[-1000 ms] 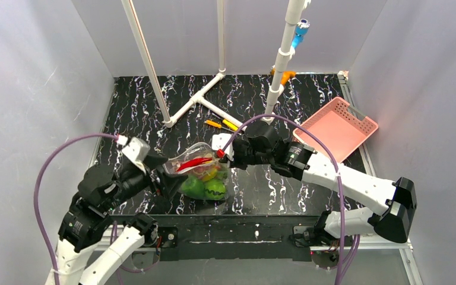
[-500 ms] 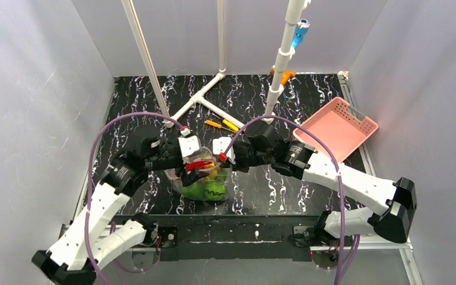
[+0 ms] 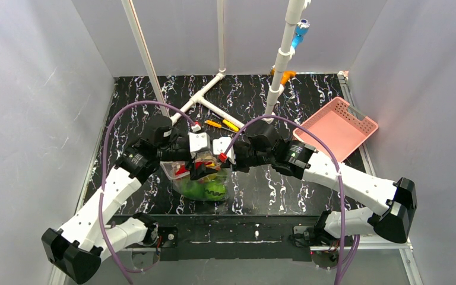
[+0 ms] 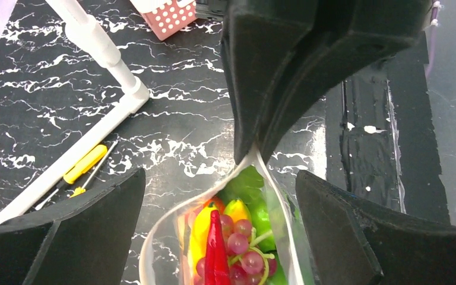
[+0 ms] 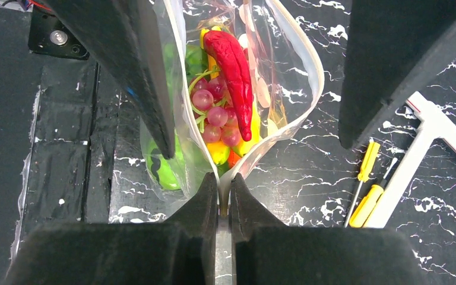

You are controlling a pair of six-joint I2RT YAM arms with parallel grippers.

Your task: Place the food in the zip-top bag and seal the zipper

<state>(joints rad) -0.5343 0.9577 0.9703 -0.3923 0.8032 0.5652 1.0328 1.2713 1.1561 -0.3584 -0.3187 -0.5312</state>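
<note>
The zip-top bag (image 3: pixel 205 178) stands on the black table and holds the food: a red pepper (image 5: pixel 233 65), dark red grapes (image 5: pixel 214 113), a yellow banana (image 4: pixel 199 228) and green round pieces (image 5: pixel 160 166). The bag mouth gapes open, and its zipper (image 5: pixel 314 77) is apart along most of the length. My right gripper (image 5: pixel 219 193) is shut on the right end of the mouth edge; it also shows in the top view (image 3: pixel 224 159). My left gripper (image 4: pixel 221 196) is open, one finger on each side of the mouth, not touching it; it also shows in the top view (image 3: pixel 200 169).
Yellow-handled screwdrivers (image 3: pixel 222 123) lie just behind the bag beside a white pipe frame (image 3: pixel 202 98). A pink basket (image 3: pixel 335 127) sits at the back right. A white pipe post (image 3: pixel 279 65) rises behind the right arm.
My left arm has swung from the near left down and over to the bag; its open jaws now straddle the mouth. The right gripper has kept its hold and place.
</note>
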